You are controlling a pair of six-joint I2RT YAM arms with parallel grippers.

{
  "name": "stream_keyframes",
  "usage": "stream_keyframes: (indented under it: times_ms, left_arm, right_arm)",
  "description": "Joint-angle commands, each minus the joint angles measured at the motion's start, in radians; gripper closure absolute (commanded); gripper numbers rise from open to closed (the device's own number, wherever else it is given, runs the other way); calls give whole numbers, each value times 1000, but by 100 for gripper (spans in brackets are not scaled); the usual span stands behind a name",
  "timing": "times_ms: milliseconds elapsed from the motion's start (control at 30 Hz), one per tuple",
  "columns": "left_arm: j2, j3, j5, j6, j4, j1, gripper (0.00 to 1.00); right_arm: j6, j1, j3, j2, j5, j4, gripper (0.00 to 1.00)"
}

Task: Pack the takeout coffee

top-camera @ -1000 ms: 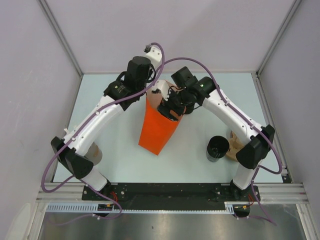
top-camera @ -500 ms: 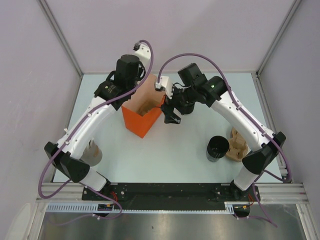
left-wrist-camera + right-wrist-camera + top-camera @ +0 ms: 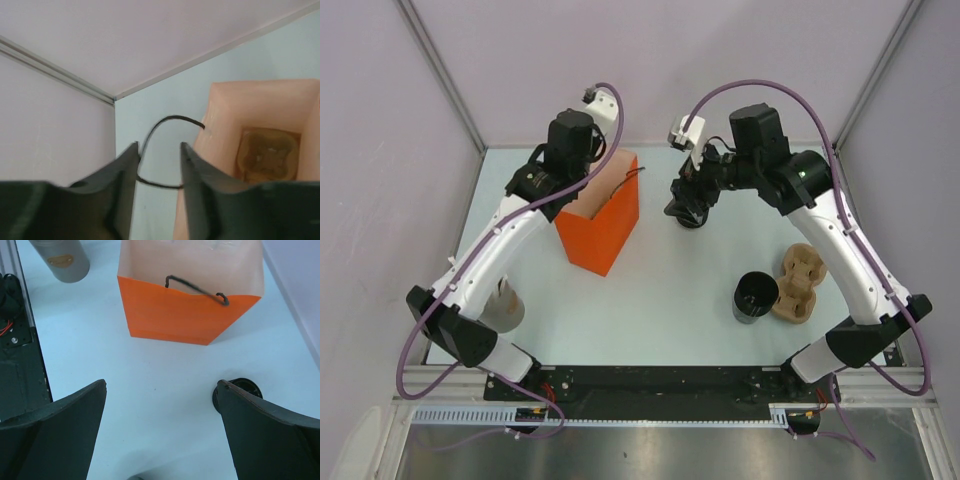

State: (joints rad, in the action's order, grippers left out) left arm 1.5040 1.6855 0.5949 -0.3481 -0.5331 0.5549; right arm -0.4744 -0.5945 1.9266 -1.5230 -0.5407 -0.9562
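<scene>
Bag (image 3: 603,222) upright now, where a second ago it leaned over with both grippers at its mouth. The left gripper (image 3: 159,151), lately shut on the handle cord (image 3: 165,120), has let its jaws part, and the cord hangs loose in the gap between them. The right gripper (image 3: 161,385) has drawn back from the bag, jaws spread wide and empty. The coffee (image 3: 244,386) stands on the table (image 3: 670,290), partly hidden behind the tip of one right jaw and not between them. It is outside the bag, so not yet packed. My reading is that the bag is ready and the pick-up comes next. Ahead of the right jaws bare table runs to the bag's near wall, with the grey cup (image 3: 60,257) beyond and off to one side. The wide black cup (image 3: 755,296) and cardboard tray (image 3: 798,285) sit well behind those jaws, out of the way — only the bag's rim and the cord loop look likely to snag
</scene>
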Motion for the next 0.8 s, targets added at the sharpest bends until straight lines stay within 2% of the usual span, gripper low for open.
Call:
stream_keyframes:
  times_ms: [0,267,400,567,667,767]
  left_arm:
    - [-50,-10,-1,-25,45,-26,48]
    - [-108,-17,-84,-28,64,-50,41]
    - [-157,-20,-238,-34,61,-50,38]
    - [-200,-30,-397,-35,27,-30,35]
    - [-206,-50,-402,-60,31,-1,35]
    - [-200,-66,-282,-68,65,-1,35]
  right_arm:
    - [23,7,-47,38,-15,80,3]
    - [23,24,-132,63,-28,151,3]
    - [63,32,-175,75,13,223,4]
    - [85,80,-193,84,-11,244,4]
    - [95,94,-210,95,-48,273,4]
    - [66,78,-216,98,-51,312,4]
